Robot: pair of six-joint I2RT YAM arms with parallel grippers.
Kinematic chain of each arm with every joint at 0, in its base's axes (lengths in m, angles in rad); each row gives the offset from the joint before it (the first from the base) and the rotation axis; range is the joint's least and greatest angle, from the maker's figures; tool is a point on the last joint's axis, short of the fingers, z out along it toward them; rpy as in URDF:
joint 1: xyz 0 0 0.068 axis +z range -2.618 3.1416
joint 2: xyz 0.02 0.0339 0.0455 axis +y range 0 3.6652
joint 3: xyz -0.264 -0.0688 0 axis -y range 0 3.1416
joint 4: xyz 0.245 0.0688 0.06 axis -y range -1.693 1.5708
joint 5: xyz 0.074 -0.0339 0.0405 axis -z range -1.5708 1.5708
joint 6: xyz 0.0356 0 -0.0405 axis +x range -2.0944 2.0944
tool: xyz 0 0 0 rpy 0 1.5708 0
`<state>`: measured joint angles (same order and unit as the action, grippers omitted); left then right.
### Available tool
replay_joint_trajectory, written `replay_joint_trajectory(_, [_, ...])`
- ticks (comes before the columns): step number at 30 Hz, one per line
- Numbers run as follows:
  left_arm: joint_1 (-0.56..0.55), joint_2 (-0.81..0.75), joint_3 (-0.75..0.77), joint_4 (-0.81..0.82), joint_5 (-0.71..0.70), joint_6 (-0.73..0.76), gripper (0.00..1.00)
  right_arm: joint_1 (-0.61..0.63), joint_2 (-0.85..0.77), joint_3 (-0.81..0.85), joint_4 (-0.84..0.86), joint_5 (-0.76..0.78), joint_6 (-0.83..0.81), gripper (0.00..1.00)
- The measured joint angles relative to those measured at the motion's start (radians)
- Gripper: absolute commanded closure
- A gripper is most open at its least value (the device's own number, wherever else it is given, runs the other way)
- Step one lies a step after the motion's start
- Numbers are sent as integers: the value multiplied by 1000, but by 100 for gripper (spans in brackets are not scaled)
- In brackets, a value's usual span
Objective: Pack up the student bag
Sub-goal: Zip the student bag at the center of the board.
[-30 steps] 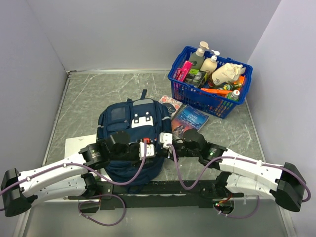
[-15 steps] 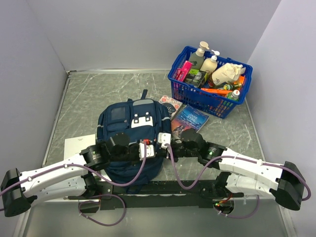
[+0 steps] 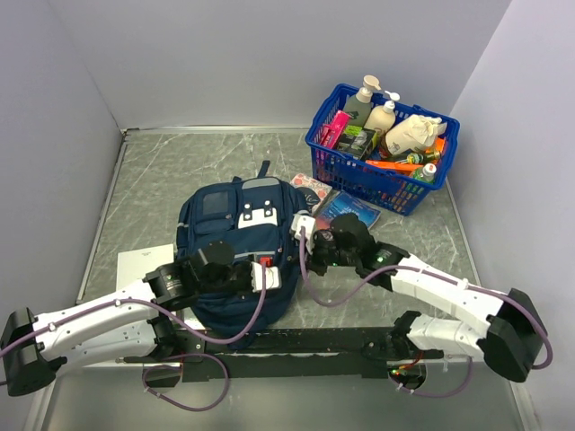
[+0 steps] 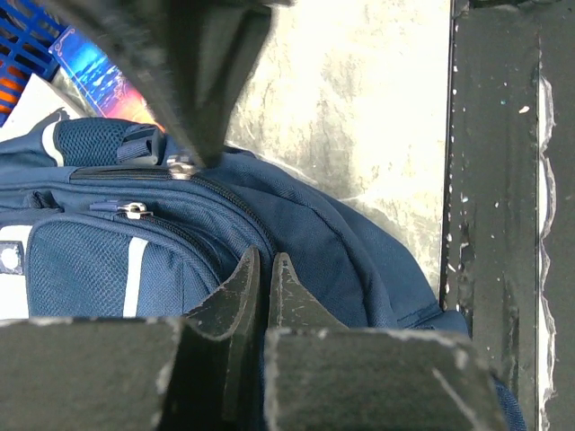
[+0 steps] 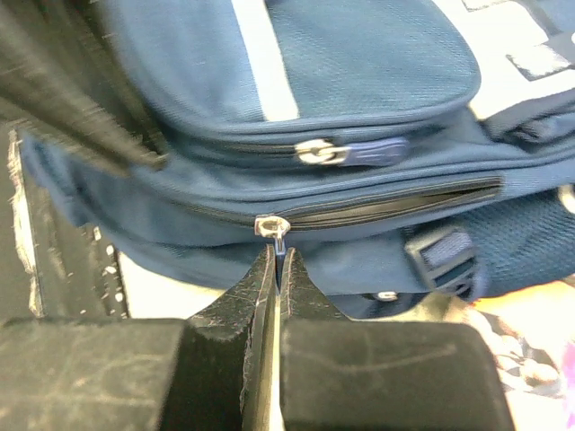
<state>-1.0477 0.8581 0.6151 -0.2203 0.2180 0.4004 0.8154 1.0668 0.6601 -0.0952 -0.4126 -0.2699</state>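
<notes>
The student bag (image 3: pixel 225 229), navy with a white patch, lies flat in the middle of the table. My right gripper (image 3: pixel 301 232) is at the bag's right side. In the right wrist view it (image 5: pixel 280 256) is shut on the pull tab of a silver zip slider (image 5: pixel 269 224) on the main zip. To the slider's right the zip stands slightly parted. My left gripper (image 3: pixel 274 277) is at the bag's near right corner. In the left wrist view it (image 4: pixel 265 260) is shut, pinching the bag's fabric (image 4: pixel 314 242) at the zip seam.
A blue plastic basket (image 3: pixel 422 193) holding bottles, a pink box and other items stands at the back right. A blue booklet (image 3: pixel 346 214) and a small packet (image 3: pixel 312 187) lie between basket and bag. White paper (image 3: pixel 144 262) lies left of the bag. A black rail (image 4: pixel 503 180) runs along the near edge.
My left gripper has closed on the bag's near right corner. My right gripper has moved away from the near edge along the bag's right side, with the zip pull in it.
</notes>
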Motion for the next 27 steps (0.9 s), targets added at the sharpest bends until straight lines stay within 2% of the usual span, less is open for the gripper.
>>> replay_joint_trajectory(13, [12, -13, 20, -117, 65, 85, 99, -164, 323, 216, -39, -27, -14, 100])
replay_joint_trajectory(14, [13, -13, 20, -119, 64, 85, 99, -167, 335, 230, -45, -31, -15, 96])
replay_joint_trajectory(15, [14, -13, 20, -119, 63, 85, 99, -169, 343, 244, -52, -37, -14, 82])
replay_joint_trajectory(17, [18, -18, 20, -115, 48, 73, 99, -171, 342, 250, -50, -45, -10, 67])
replay_joint_trajectory(18, [21, -21, 20, -110, 41, 65, 99, -172, 338, 249, -46, -43, -1, 56])
replay_joint_trajectory(22, [53, -24, 22, -89, 13, 32, 99, -177, 250, 180, 48, -7, 35, 48])
replay_joint_trajectory(27, [117, -25, 97, -151, -1, 92, 99, -180, 109, 78, 125, 50, 64, 53])
